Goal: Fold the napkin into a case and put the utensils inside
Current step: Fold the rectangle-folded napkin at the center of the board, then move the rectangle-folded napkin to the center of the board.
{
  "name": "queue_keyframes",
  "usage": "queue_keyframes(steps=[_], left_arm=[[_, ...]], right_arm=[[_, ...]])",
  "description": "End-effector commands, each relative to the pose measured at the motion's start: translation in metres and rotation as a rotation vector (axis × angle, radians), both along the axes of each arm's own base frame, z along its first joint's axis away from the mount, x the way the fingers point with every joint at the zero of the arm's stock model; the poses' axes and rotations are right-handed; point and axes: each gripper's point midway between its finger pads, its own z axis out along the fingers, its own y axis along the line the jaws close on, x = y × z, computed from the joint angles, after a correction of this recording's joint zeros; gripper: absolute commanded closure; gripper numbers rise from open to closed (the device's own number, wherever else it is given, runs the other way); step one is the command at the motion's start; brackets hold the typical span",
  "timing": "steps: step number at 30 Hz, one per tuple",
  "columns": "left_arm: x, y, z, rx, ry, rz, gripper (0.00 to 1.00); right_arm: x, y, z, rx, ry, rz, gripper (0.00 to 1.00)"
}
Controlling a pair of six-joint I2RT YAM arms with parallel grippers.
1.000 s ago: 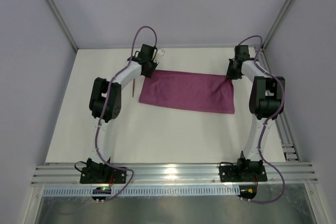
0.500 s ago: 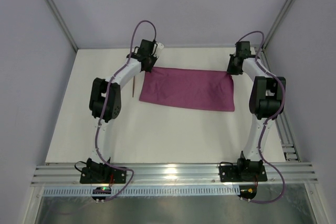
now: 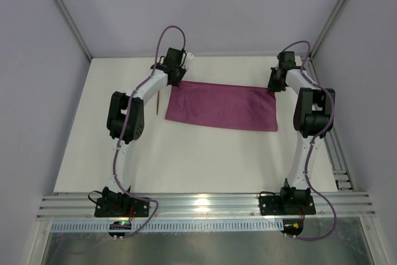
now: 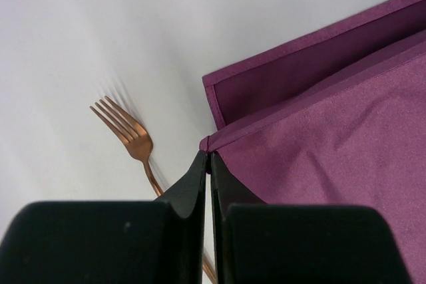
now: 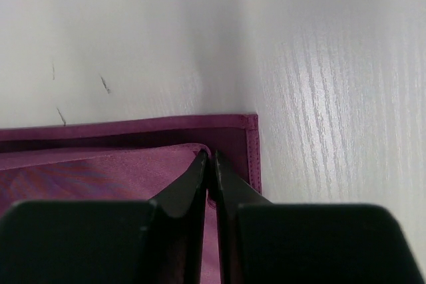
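Top external view: the napkin point(image 3: 223, 107) lies on the far half of the white surface point(image 3: 205, 159) as a long magenta-purple rectangle, doubled over on itself, and it stretches between my two arms. My left pincer point(image 3: 177, 80) sits at its far left corner and my right pincer point(image 3: 273, 87) at its far right corner, both reaching down to the cloth from the far side. Just left of the napkin's left edge, and apart from it, the fork point(image 3: 160, 105) shows as a thin copper line running roughly front to back.

Left wrist view: my fingers are pressed together with the corner of the upper cloth layer caught between their tips. That layer is raised a little off the one beneath, with a shadow under its edge. The lower layer's hemmed border shows beyond it, flat on the surface. The fork lies beside my fingers on bare surface, with its tines towards the top left of this view and its handle running down behind my left finger.

Right wrist view: my fingers are closed here too, with only a hairline gap, nipping the edge of the upper layer near its corner. The lower layer's hemmed corner lies flat just past my tips.
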Motion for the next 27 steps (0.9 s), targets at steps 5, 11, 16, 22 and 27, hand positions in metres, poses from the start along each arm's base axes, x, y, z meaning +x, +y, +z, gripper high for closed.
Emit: queue_keyframes(steps=[5,11,16,22,27], left_arm=[[0.012,-0.001,0.01,-0.007,-0.02,-0.001,0.51],[0.005,0.003,0.054,-0.022,-0.072,0.005,0.45],[-0.038,0.006,0.063,-0.053,0.009,-0.034,0.56],[-0.115,0.012,0.014,-0.03,0.17,-0.082,0.8],[-0.128,0.015,-0.013,0.013,0.207,-0.078,0.8]], right_arm=[[0.012,-0.007,0.017,-0.019,-0.029,-0.01,0.41],[0.021,-0.031,0.074,-0.104,-0.12,-0.062,0.34],[-0.009,-0.047,0.096,-0.17,-0.085,-0.14,0.34],[-0.097,0.024,0.078,-0.1,-0.118,-0.045,0.67],[-0.146,0.062,0.04,0.009,-0.067,0.01,0.96]])
